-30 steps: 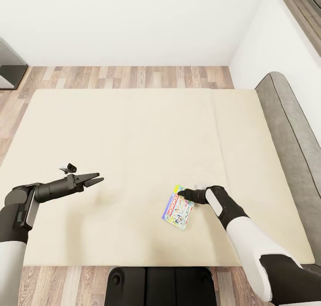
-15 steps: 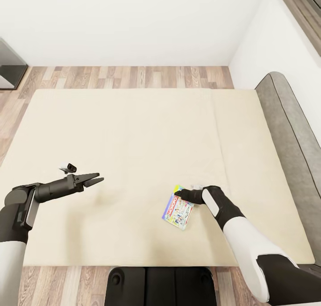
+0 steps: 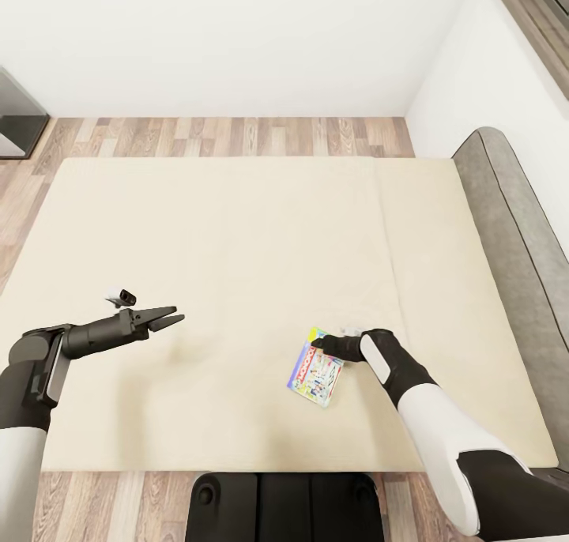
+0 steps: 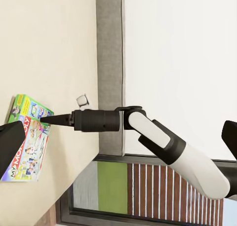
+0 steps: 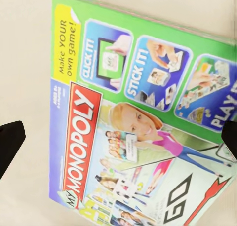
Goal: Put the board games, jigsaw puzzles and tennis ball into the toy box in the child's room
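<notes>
A colourful Monopoly board game (image 3: 316,372) lies flat on the cream bed (image 3: 237,234), near its front edge. My right gripper (image 3: 318,342) hovers at the box's far edge, open, its dark fingertips (image 5: 10,142) standing wide apart on either side of the game's cover (image 5: 138,132). The left wrist view shows the same box (image 4: 27,137) with the right arm (image 4: 98,120) pointing its tip at the box's edge. Far to the left, my left gripper (image 3: 167,318) hangs open over bare bedding with nothing between its fingers.
A grey upholstered bed end (image 3: 514,234) runs along the right side. Wood floor (image 3: 237,135) lies beyond the bed, below a white wall. A dark piece of furniture (image 3: 16,123) stands at the far left. My base (image 3: 284,506) abuts the bed's front edge.
My right gripper has shifted only a little at the game's far edge. The left arm and the board game have not moved.
</notes>
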